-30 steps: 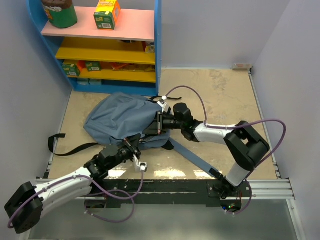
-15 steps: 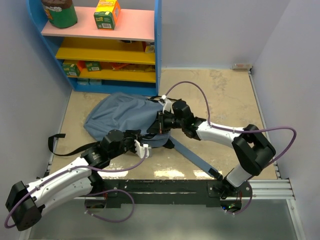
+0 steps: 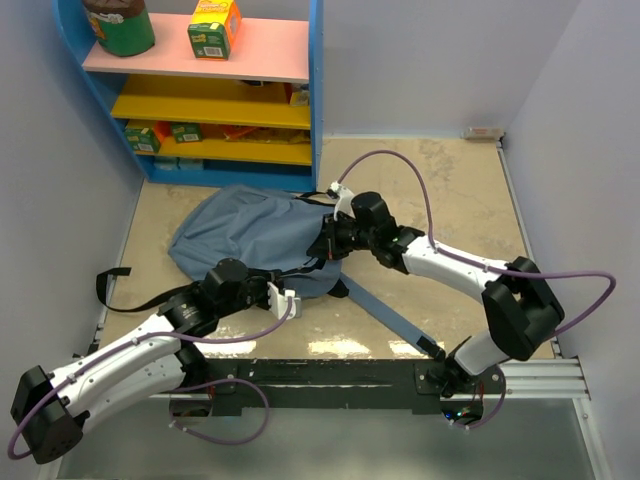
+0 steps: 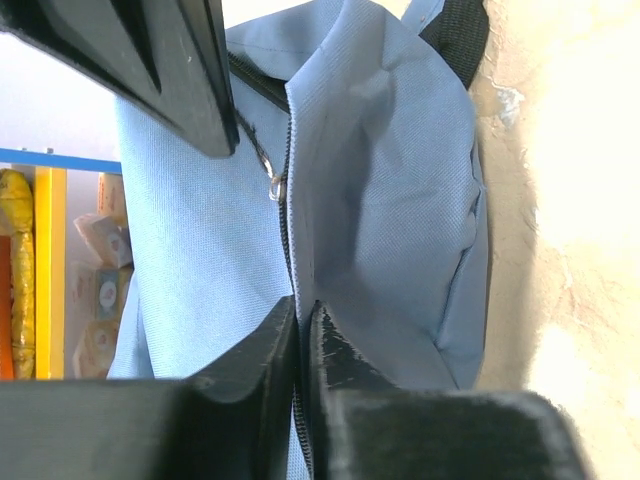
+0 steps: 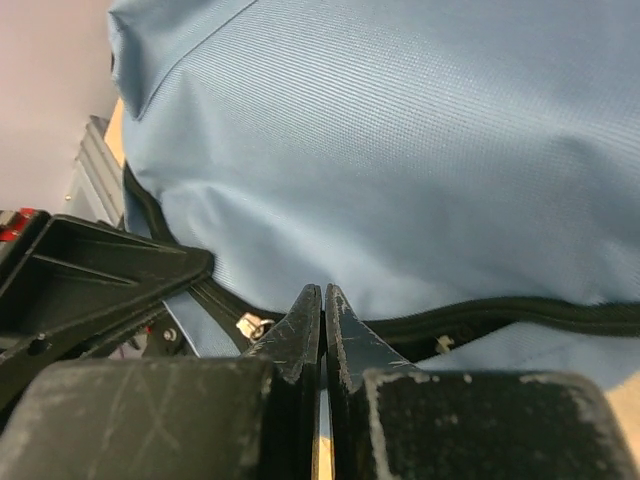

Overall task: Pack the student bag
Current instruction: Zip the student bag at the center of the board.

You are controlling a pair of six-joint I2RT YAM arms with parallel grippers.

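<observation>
The student bag (image 3: 245, 235), soft slate-blue fabric, lies left of the table's middle. Its black zipper (image 4: 288, 230) runs up the left wrist view, with a metal pull (image 4: 274, 186) on it. My left gripper (image 3: 272, 290) is at the bag's near edge. Its jaws (image 4: 300, 312) are pinched on the fabric flap along the zipper. My right gripper (image 3: 326, 245) is at the bag's right edge. It is shut (image 5: 322, 296) with the fabric beside the zipper line (image 5: 480, 318) at its tips. The two grippers are close together. Each shows in the other's wrist view.
A blue shelf unit (image 3: 315, 90) with pink and yellow boards stands at the back left, holding a green tin (image 3: 120, 25) and small boxes. A black strap (image 3: 125, 295) trails left of the bag. A blue strap (image 3: 390, 320) runs towards the near right. Walls close both sides.
My left gripper opened, stayed in place at the bag's near edge, and closed on the fabric again. The right arm's elbow swung right while its gripper stayed shut at the bag's edge.
</observation>
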